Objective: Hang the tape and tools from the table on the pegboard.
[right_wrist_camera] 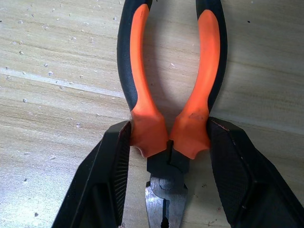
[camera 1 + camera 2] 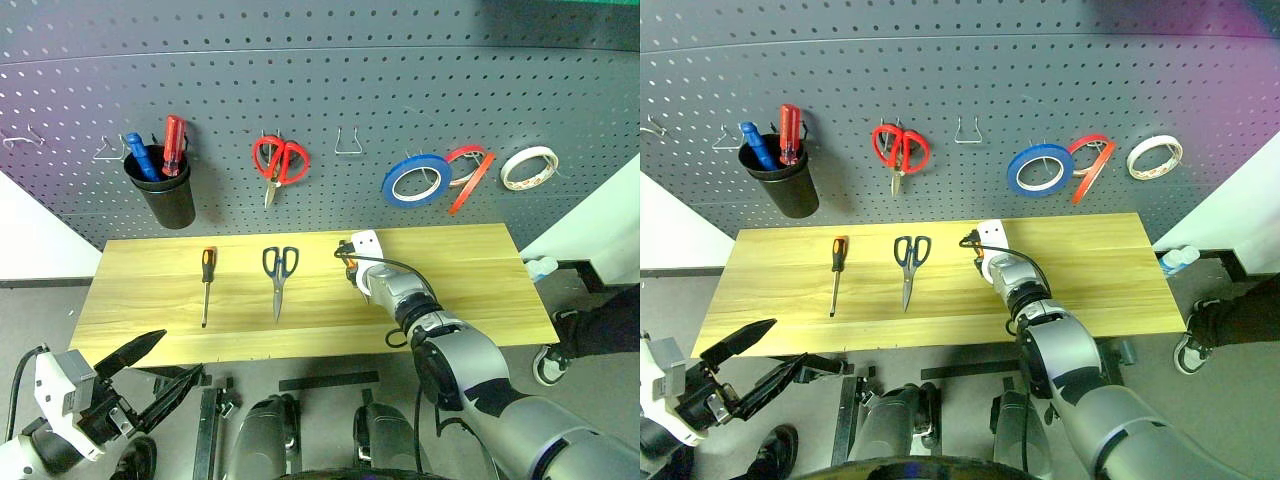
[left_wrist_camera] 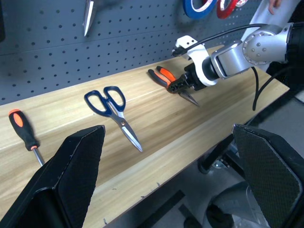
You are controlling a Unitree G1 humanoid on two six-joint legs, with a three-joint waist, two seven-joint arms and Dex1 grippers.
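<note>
Right hand clamped on pliers — flat on table — left hand wide.

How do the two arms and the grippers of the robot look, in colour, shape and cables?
The right arm is built of rounded silver-grey and black segments, with a black cable looped along the wrist and a small white block above it. The right gripper has two broad black fingers with ribbed inner pads. The left gripper has long, tapered black fingers on a white housing, with a black cable behind.
</note>
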